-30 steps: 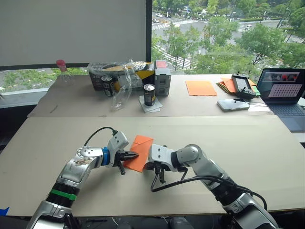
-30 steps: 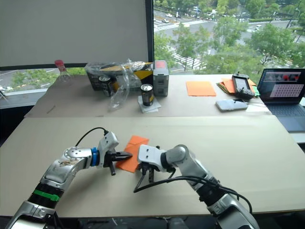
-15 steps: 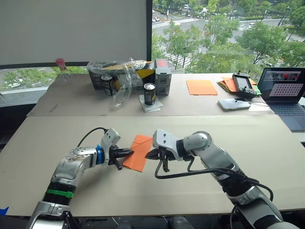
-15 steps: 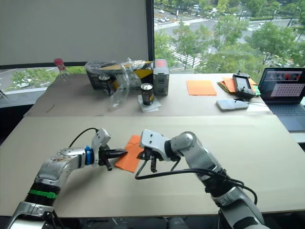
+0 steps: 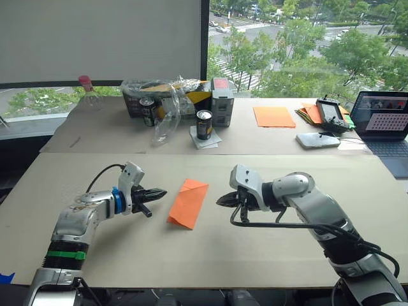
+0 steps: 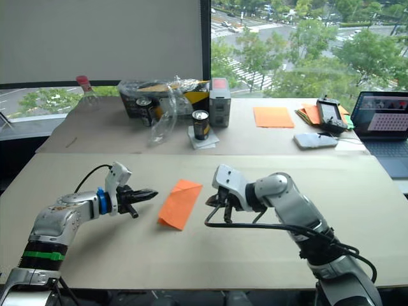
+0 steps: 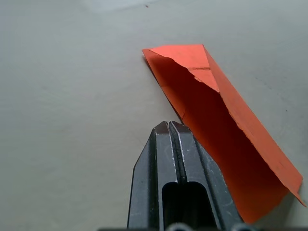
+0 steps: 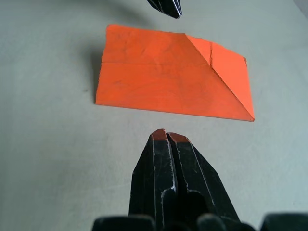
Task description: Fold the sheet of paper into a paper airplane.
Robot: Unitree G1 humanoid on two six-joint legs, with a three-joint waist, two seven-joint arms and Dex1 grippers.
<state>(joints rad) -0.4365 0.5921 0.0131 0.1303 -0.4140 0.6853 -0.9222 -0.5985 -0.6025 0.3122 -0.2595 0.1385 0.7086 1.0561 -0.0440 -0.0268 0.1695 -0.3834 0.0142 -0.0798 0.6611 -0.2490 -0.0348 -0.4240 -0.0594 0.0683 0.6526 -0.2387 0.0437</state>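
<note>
The sheet of paper (image 5: 189,202) lies on the near table, bright orange, folded into a narrow band with one corner turned in at its far end. It is also seen close up as the paper (image 8: 168,89) and the paper (image 7: 216,130). My left gripper (image 5: 160,192) is shut and hovers a short way to the sheet's left, tips pointing at it. My right gripper (image 5: 220,200) is shut too, a little to the right of the sheet. Neither touches it. The left gripper's tips (image 8: 166,6) show beyond the sheet in the right wrist view.
On the far table stand two cans (image 5: 204,124), a clear plastic bag over boxes (image 5: 167,102), a smooth orange sheet (image 5: 273,116), a stack of papers under a handheld device (image 5: 331,113), a phone-like slab (image 5: 318,139) and a laptop (image 5: 386,121). A seam (image 5: 210,154) separates the tables.
Both grippers have let go of the sheet and drawn apart, left one leftward, right one rightward. The paper now lies alone between them. The camera view has shifted slightly.
</note>
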